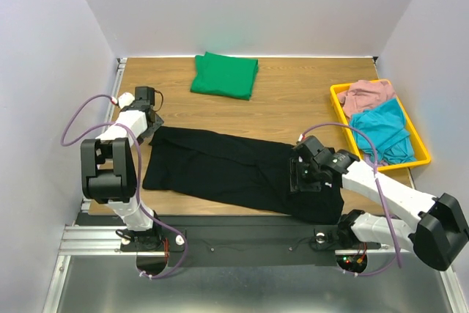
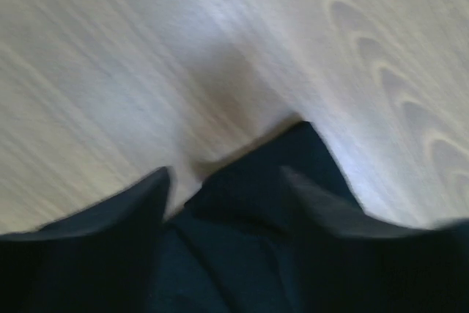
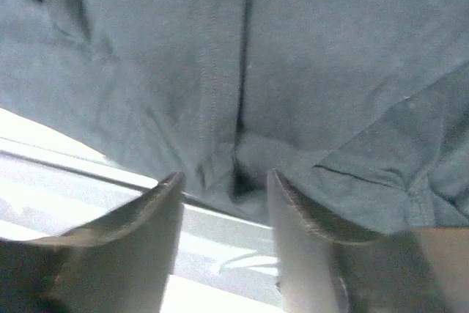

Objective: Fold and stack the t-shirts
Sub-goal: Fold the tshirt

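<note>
Black t-shirt (image 1: 227, 166) spread along the near worktop (image 1: 293, 104), a gripper at each end.
Left gripper (image 2: 223, 181) is over the shirt's far-left corner, jaws moderately apart. Right gripper (image 3: 223, 177) is at the near-right hem, jaws likewise apart with cloth below the fingertips. Green t-shirt (image 1: 224, 75) lies folded at far centre. Yellow bin (image 1: 418, 141) of clothes sits right.

Evenly bright overhead; wrist views blurred, black t-shirt (image 3: 293, 71) washed grey.
</note>
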`<action>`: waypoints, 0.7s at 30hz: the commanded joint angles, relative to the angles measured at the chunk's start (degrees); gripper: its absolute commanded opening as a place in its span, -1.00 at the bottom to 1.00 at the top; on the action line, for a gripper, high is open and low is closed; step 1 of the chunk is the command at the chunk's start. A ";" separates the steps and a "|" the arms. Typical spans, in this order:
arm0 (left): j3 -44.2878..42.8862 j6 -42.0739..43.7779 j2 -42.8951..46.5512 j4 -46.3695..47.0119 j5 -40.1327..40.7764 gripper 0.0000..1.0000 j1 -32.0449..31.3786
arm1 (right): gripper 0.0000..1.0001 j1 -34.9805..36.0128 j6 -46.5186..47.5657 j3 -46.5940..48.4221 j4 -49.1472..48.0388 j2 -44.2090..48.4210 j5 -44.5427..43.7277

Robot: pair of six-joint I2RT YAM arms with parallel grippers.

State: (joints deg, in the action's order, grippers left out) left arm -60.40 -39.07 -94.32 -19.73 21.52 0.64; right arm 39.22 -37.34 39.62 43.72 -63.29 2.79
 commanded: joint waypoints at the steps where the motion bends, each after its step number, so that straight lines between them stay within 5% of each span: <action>1: -0.42 -3.03 3.53 -5.14 3.97 0.81 1.20 | 0.30 0.68 2.36 0.28 -3.47 2.73 6.70; 2: -0.77 -3.47 3.97 -5.84 4.14 0.97 1.98 | 0.77 0.59 2.88 0.72 -3.38 3.34 7.84; 3: -1.12 -4.25 4.67 -6.37 4.67 0.97 2.25 | 0.99 0.68 3.15 0.99 -3.38 4.39 8.11; 11: -4.20 -5.14 10.04 -8.14 2.22 0.97 3.05 | 1.00 0.59 2.98 5.56 -3.38 5.11 1.36; 21: -3.32 0.39 3.82 0.47 -8.59 0.97 -5.83 | 1.00 0.59 1.31 6.35 -12.60 -9.56 -0.79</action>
State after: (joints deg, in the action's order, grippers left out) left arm -62.41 -41.98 -86.52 -22.35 17.23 -2.46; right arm 39.46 -35.70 45.32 37.80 -69.82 1.87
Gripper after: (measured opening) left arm 0.985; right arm 0.998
